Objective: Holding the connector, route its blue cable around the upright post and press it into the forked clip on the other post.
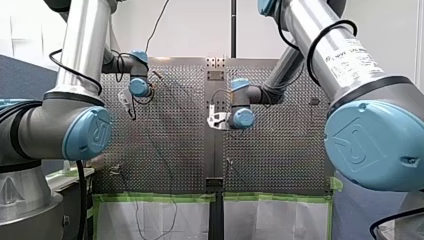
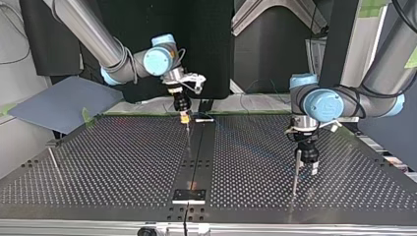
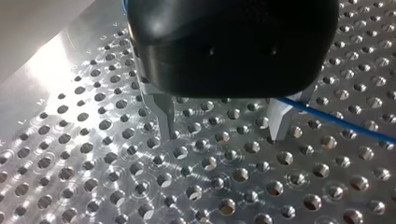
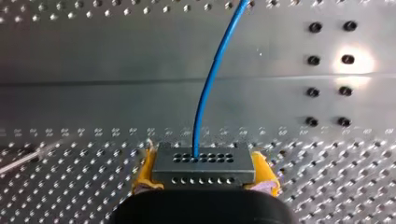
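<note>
Grey rectangular connector (image 4: pixel 202 164), its face drilled with rows of small holes, sits clamped between the yellow pads (image 4: pixel 144 172) of my right gripper (image 4: pixel 203 161), low over the perforated metal worktop (image 4: pixel 93 70). The thin blue cable (image 4: pixel 210 84) leaves the connector face and curves away ahead of the gripper. My left gripper (image 3: pixel 224 126) is released: its two metal fingers (image 3: pixel 164 114) stand apart with only worktop between them, and the cable passes just beside one finger. In the top view, a thin metal upright post (image 2: pixel 296 169) stands just beside this gripper.
</note>
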Controlling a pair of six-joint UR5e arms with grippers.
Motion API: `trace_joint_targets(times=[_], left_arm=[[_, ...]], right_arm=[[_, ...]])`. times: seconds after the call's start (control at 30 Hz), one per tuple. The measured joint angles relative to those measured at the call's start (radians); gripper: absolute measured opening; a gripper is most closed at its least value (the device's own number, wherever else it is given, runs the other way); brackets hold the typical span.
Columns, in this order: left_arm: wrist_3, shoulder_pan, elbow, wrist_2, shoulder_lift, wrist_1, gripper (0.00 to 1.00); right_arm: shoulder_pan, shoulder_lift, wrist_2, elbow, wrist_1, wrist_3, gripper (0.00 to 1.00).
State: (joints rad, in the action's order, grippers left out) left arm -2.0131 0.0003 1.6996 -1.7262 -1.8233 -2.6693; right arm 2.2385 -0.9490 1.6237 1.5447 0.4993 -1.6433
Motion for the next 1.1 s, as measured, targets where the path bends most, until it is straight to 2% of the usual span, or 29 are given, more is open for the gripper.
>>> trace_joint_targets(times=[0.2, 0.6, 0.7, 0.9, 1.1], left_arm=[[0.000, 0.000, 0.000, 0.000, 0.000, 0.001, 1.00], [0.001, 0.000, 0.000, 0.000, 0.000, 0.000, 1.00], [0.001, 0.000, 0.000, 0.000, 0.000, 0.000, 1.00], [0.001, 0.001, 0.000, 0.000, 0.000, 0.000, 1.00], [0.001, 0.000, 0.000, -0.005, 0.000, 0.000, 1.00]], right_arm=[[-0.010, 0.000, 0.004, 0.043, 0.034, 0.001, 0.00], [-0.013, 0.001, 0.019, 0.057, 0.013, 0.009, 0.00], [-0.016, 0.001, 0.030, 0.073, 0.022, 0.009, 0.00], [-0.043, 0.001, 0.064, 0.121, 0.067, -0.003, 0.00], [-0.092, 0.003, 0.069, 0.174, 0.120, -0.011, 0.00]])
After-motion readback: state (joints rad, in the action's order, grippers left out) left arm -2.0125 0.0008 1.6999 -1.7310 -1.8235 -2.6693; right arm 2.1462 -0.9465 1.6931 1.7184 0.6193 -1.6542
